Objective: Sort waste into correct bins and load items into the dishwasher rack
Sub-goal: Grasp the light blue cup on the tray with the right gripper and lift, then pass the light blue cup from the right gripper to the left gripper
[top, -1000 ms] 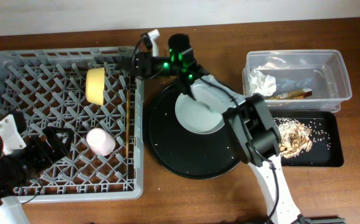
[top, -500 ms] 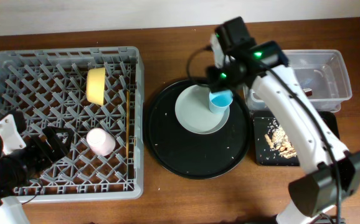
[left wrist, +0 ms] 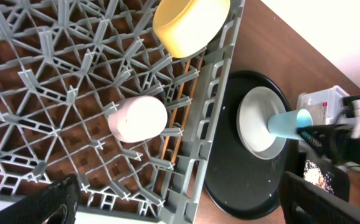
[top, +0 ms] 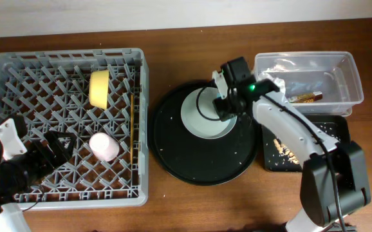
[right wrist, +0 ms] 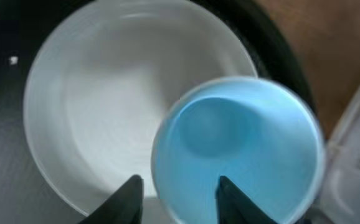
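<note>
My right gripper (right wrist: 180, 186) is closing on the rim of the light-blue cup (right wrist: 236, 149), one finger inside it and one outside. The cup stands on the pale round plate (top: 202, 119). From overhead the right gripper (top: 226, 106) hides the cup. In the left wrist view the cup (left wrist: 286, 122) stands on the plate (left wrist: 258, 121). The grey dishwasher rack (top: 18, 77) holds the yellow bowl (top: 98, 88), the pink cup (top: 104, 146) and the chopsticks (top: 132, 125). My left gripper (left wrist: 186, 205) hangs wide open and holding nothing over the rack's near-left part.
The plate lies on a large round black tray (top: 179, 154). At the right, a clear tub (top: 350, 71) holds the white tissue (top: 271, 84) and the gold-brown wrapper (top: 305, 98). The shallow black tray (top: 337, 145) in front of it holds crumbly scraps (top: 286, 149).
The right arm swung from beside the rack's far right edge back over the plate. Half a second ago the blue cup showed under its gripper; now the gripper covers it. The left arm stayed still.
</note>
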`<state>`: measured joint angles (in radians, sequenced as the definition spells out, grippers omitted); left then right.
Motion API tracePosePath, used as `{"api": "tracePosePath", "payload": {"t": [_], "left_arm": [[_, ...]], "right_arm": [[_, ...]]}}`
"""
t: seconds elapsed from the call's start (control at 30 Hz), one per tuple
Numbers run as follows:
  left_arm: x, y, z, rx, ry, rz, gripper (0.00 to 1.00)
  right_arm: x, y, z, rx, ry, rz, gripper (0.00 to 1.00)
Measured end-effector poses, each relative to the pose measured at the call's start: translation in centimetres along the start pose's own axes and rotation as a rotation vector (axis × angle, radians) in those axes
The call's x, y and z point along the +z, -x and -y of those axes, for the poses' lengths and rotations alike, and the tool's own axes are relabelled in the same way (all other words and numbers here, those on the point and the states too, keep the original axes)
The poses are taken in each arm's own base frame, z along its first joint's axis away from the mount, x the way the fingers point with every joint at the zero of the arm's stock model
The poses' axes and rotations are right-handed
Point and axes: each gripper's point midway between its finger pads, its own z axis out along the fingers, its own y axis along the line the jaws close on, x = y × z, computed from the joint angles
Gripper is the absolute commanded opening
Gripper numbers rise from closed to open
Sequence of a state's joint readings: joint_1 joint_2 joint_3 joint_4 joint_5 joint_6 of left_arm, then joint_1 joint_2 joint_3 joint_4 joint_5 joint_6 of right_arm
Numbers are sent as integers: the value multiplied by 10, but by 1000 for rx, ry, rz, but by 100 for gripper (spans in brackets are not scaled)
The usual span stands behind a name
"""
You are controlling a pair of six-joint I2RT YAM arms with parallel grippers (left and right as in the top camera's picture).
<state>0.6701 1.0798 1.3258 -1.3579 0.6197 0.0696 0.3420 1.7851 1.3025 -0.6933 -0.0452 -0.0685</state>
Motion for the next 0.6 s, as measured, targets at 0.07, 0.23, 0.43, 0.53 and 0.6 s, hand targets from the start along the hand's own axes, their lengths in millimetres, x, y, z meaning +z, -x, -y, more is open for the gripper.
{"api": "tracePosePath", "payload": {"t": [0.07, 0.23, 0.43, 0.53, 0.6], "left_arm": [[0, 0, 0, 0, 0, 0, 99], [0, 0, 0, 0, 0, 0, 99], [0, 0, 0, 0, 0, 0, 99], [0, -3, 4, -10, -25, -12, 99], [-1, -8, 23, 36, -130, -25, 99]], "right_arm": [[7, -7, 0, -7, 0, -6, 15], [0, -5, -6, -8, 31, -17, 4], [-125, 46, -40, -32, 211, 166, 3], [-217, 50, -52, -46, 250, 331, 4], [-255, 30, -54, -35, 278, 372, 4]]}}
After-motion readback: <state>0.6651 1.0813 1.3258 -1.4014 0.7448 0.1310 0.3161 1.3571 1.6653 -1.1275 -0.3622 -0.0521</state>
